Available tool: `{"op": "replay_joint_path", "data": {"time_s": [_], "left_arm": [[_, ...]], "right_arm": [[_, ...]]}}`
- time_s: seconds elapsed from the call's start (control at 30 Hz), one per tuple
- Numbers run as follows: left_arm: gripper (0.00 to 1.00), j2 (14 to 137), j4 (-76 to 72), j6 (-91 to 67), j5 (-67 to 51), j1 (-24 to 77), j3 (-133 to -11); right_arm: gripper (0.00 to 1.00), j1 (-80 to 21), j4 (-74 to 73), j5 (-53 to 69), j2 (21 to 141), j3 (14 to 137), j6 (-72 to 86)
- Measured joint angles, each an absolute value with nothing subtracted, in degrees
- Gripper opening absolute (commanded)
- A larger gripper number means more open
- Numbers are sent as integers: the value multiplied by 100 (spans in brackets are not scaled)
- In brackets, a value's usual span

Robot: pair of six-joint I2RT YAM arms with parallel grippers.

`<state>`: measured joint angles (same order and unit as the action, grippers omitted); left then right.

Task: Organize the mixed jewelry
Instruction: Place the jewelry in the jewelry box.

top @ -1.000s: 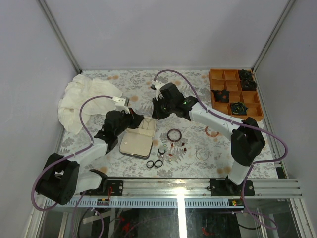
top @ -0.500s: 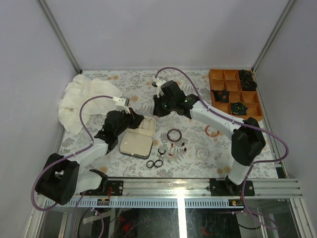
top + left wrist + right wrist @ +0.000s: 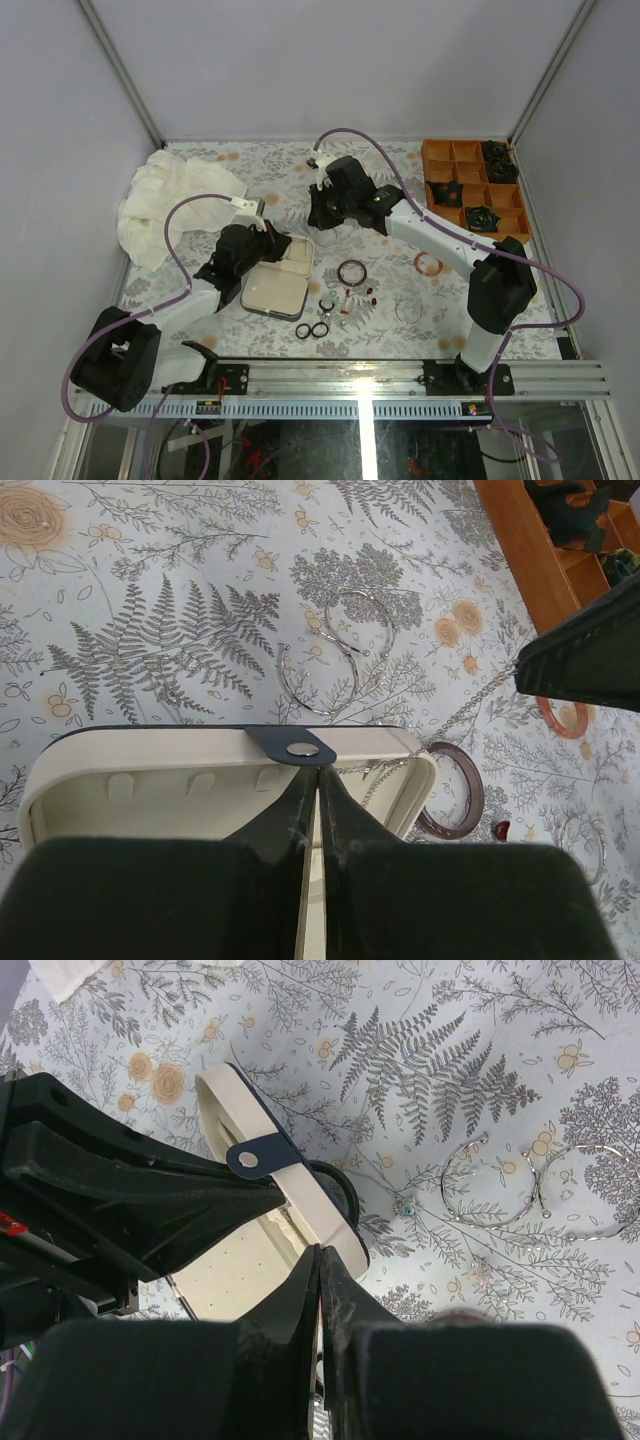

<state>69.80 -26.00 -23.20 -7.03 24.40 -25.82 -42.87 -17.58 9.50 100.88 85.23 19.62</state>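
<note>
At the case (image 3: pixel 150 748), left end effector (image 3: pixel 312 780) and right end effector (image 3: pixel 320 1255) pinched closed, silver hoops (image 3: pixel 350 656) beyond.

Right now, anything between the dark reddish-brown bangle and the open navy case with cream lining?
Nothing visible. The dark reddish-brown bangle lies on the floral cloth right beside the rim of the navy case; a thin silver chain crosses that rim close by.
</note>
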Motion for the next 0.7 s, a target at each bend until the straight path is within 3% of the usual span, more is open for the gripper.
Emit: {"op": "replay_joint_path", "data": {"time_s": [0.7], "left_arm": [[0,7269,-2353,-2217,-491,2440,-2858]], "right_arm": [[0,-4274,-1817,969,10165,8726,1922]]}}
